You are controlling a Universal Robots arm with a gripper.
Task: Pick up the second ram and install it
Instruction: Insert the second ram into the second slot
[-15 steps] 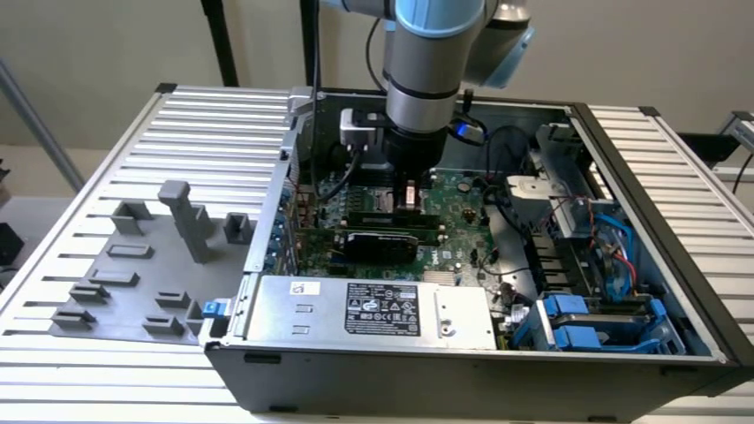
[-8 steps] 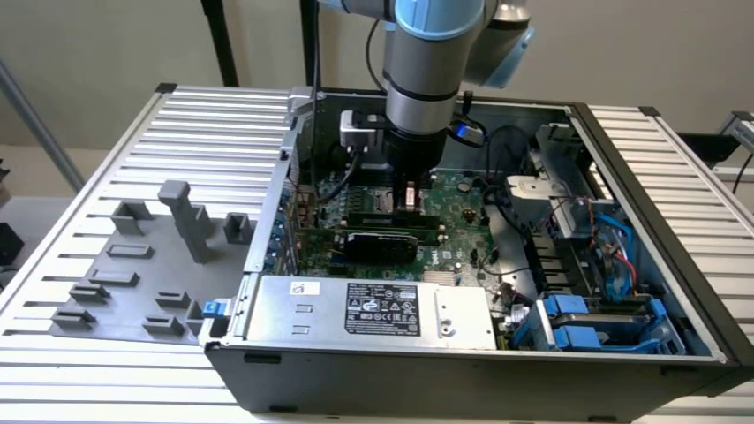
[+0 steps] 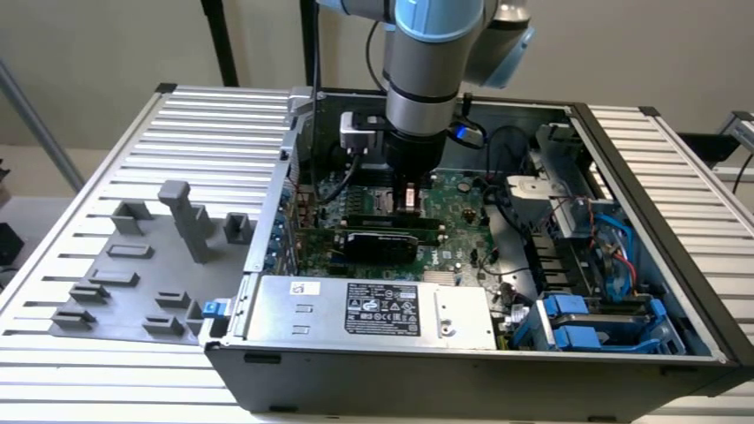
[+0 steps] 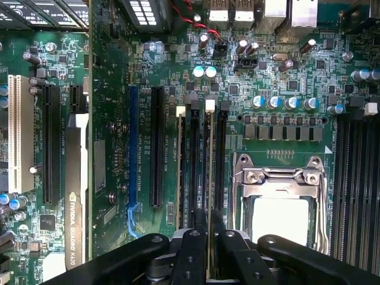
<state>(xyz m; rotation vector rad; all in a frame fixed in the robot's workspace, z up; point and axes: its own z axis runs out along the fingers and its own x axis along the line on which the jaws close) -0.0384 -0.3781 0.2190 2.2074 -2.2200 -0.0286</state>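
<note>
grey holder blocks point(image 3: 177, 256) sit on the slatted metal surface point(image 3: 106, 177) at the exterior view's left, a bunch of low ones plus a tall post standing upright among them. just beside them to the right is the open pc case point(image 3: 471, 371), lying on its side with the silver power supply point(image 3: 371, 309) along its near edge and the blue drive caddies point(image 3: 589, 327) in the corner at the exterior view's right.

the arm point(image 3: 430, 71) comes straight down into the middle of the case, and the hand point(image 4: 209, 234) is right over the green motherboard point(image 4: 113, 148), next to a black graphics card point(image 3: 377, 243).

in the wrist view the black fingers point(image 4: 193, 249) are on either side of a thin edge-on stick, the second ram point(image 4: 210, 178), which stands upright in the memory slots just beside the cpu socket point(image 4: 279, 202). there's another stick point(image 4: 180, 172) in a slot close by, with a white latch at its far end too. the fingers sit close around the second ram's near end, a narrow gap between them, but i honestly can't tell if they're pinching it or just barely off it. the stick looks lined up with its slot, whether it's pushed all the way home i can't say.

more empty black memory slots point(image 4: 356, 190) run on the other side of the socket, and long black and blue expansion slots point(image 4: 145, 148) lie alongside.
</note>
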